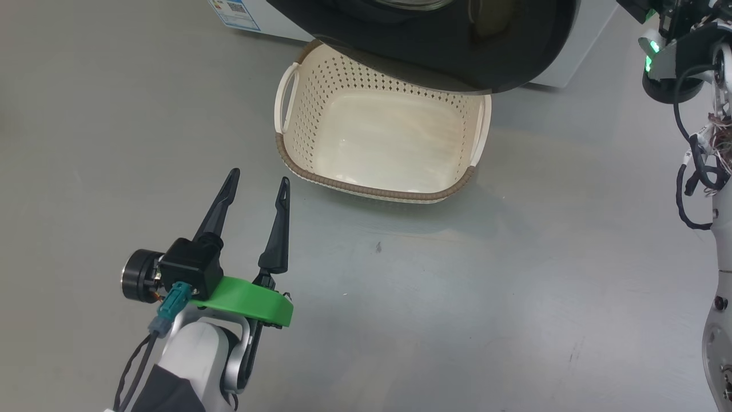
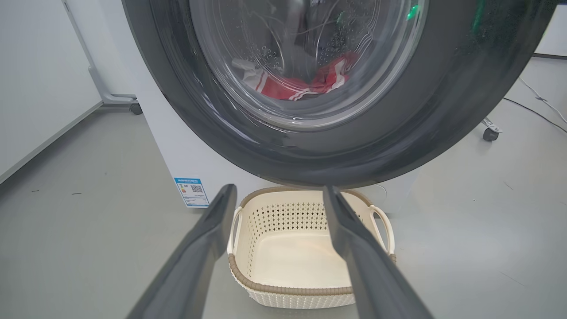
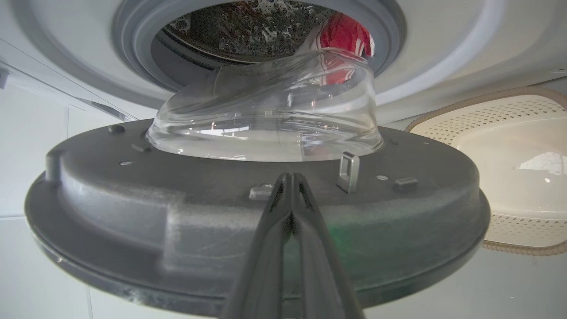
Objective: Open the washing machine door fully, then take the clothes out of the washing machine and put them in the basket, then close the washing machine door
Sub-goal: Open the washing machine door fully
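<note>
In the head view the basket (image 1: 377,193) stands on the grey floor (image 1: 457,297), at about 12 o'clock from the middle of the picture, with its long brown rim toward the robot. The washing machine door (image 1: 446,51) hangs over the far edge of the basket. Behind it is the white washing machine (image 1: 566,68), with its blue label (image 1: 235,12) at 11 o'clock. The left gripper (image 1: 259,177) hovers above the floor at 8 o'clock from the basket, apart from it. Its two fingers are spread wide and hold nothing.

In the left wrist view the clothes (image 2: 301,88) show through the door glass; they lie inside the drum. In the right wrist view the door stands off the grey gasket (image 3: 133,66), so it is open in part, and its glass bowl (image 3: 266,115) points to the drum mouth. The right gripper (image 3: 290,177) has its fingers pressed together with nothing between them. The tips are at the black inner rim of the door, at 6 o'clock from the glass bowl — whether they touch it I cannot tell.
</note>
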{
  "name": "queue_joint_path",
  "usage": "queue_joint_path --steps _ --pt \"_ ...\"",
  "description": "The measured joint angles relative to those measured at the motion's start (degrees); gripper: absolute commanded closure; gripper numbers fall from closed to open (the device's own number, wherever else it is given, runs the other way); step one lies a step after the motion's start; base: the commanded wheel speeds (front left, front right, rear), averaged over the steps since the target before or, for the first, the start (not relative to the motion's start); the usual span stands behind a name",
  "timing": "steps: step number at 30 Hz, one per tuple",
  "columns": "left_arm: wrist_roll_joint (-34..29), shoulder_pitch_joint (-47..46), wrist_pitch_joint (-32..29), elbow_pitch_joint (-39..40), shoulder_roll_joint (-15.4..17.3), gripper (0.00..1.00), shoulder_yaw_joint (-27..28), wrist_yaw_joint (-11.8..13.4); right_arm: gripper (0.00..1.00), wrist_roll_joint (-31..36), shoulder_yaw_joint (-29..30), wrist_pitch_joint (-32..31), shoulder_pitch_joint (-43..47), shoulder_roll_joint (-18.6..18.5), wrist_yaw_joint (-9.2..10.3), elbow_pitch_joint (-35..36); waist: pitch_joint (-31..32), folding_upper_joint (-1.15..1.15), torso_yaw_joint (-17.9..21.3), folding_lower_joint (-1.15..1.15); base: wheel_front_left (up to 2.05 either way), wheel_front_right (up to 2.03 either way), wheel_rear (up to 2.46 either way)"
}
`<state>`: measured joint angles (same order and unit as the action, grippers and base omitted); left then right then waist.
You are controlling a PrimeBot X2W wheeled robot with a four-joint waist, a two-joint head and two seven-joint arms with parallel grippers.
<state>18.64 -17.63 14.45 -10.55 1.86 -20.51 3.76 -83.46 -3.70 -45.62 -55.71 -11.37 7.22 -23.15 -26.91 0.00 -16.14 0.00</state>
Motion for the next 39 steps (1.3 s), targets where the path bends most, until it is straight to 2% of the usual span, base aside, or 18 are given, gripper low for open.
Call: queue_joint_path --steps 23,39 --pt "0.0 -0.1 0.0 -0.3 0.0 0.0 -0.2 0.2 1.0 -2.3 -0.4 -4.2 -0.2 1.7 0.02 -5.1 1.2 0.0 0.1 0.0 0.0 0.0 0.0" --pt "-0.3 -0.1 0.0 -1.4 0.0 0.0 0.0 0.5 1.0 -2.9 -2.1 -6.6 1.9 3.7 0.08 -8.3 4.3 0.0 0.5 0.0 0.0 0.0 0.0"
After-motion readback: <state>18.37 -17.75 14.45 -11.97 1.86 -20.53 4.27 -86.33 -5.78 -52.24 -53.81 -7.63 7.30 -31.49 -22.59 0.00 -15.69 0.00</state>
